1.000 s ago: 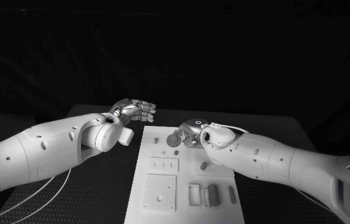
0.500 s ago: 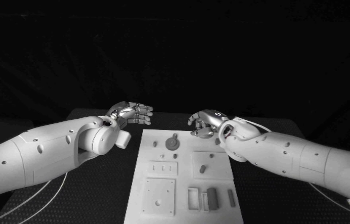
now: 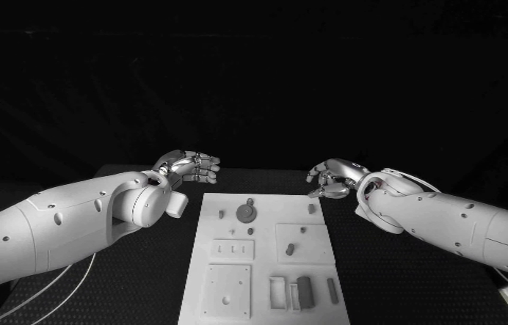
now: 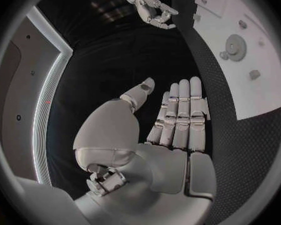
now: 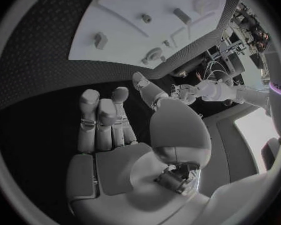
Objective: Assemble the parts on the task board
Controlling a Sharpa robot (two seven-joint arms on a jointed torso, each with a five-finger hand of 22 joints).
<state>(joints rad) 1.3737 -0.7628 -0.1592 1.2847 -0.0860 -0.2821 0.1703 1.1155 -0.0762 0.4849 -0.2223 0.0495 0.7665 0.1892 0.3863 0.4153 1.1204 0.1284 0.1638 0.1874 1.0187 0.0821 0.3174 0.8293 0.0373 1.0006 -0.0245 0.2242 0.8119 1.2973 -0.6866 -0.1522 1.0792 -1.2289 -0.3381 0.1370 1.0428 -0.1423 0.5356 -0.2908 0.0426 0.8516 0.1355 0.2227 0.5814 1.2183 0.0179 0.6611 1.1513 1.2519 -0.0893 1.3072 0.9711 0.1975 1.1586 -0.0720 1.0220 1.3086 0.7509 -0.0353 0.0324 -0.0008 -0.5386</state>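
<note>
The white task board (image 3: 265, 226) lies in the middle of the table. On its far part a round grey disc (image 3: 247, 211) lies flat, with a small peg (image 3: 222, 213) to one side and another peg (image 3: 313, 208) to the other. A short piece (image 3: 290, 249) sits in a square field, and a dark block (image 3: 305, 290) stands in a slot near the front. My left hand (image 3: 191, 166) hovers beyond the board's far left corner, fingers straight and side by side (image 4: 178, 115), holding nothing. Off the far right corner, my right hand (image 3: 333, 177) hangs loosely curled and empty (image 5: 106, 120).
The black table (image 3: 392, 266) stretches on both sides of the board. A white cable (image 3: 64, 277) trails beneath my left arm. In the left wrist view the board (image 4: 265, 85) and the disc (image 4: 233, 46) lie beside the hand.
My right hand has lifted off the round disc, left it lying on the board, and drawn back to the right past the board's far corner. The left hand has hardly moved.
</note>
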